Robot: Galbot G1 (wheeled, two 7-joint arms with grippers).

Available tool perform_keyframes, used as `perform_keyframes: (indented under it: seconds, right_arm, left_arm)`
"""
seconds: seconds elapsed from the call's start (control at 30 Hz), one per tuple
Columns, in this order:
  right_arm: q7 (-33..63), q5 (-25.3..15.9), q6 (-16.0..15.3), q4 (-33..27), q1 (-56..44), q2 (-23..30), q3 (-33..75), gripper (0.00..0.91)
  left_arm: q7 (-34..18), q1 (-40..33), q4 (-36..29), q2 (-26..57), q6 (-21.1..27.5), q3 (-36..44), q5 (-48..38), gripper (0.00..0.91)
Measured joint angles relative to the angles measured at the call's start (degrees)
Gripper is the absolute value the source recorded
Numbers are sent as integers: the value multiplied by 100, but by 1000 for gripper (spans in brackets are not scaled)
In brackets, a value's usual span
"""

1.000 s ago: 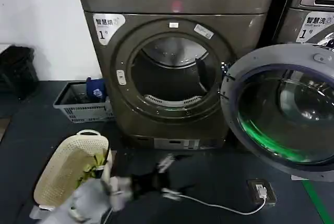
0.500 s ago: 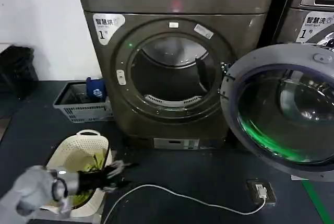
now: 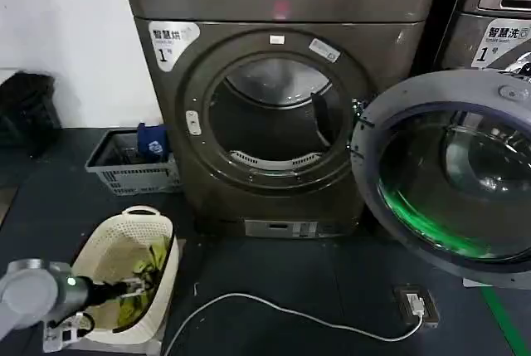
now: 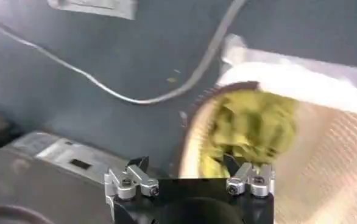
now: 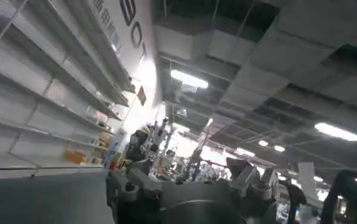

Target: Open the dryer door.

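Since 1 s ago our left gripper has swung back over the basket, fingers apart, holding nothing; dryer door hangs wide open, well away from them; we judge task done; right gripper's fingers: can't tell.

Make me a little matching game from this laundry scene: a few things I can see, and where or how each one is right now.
Things:
1. dryer door
2. left gripper
3. cream basket
4. grey crate

States:
A. on the floor beside the dryer, against the wall
B. swung wide open
C. holds green cloth
D. over the cream basket, fingers apart

Pairs: 1-B, 2-D, 3-C, 4-A
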Motion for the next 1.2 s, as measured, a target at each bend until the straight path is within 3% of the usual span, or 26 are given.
perform_keyframes:
  seconds: [0.7, 1.2]
  right_arm:
    - [-37, -11, 201, -149, 36, 12, -59, 907]
    - [-4, -15, 178, -214, 0, 26, -47, 907]
  left_arm:
    - [-70, 26, -69, 431, 11, 54, 301, 907]
    - [-192, 110, -112, 558, 16, 84, 342, 907]
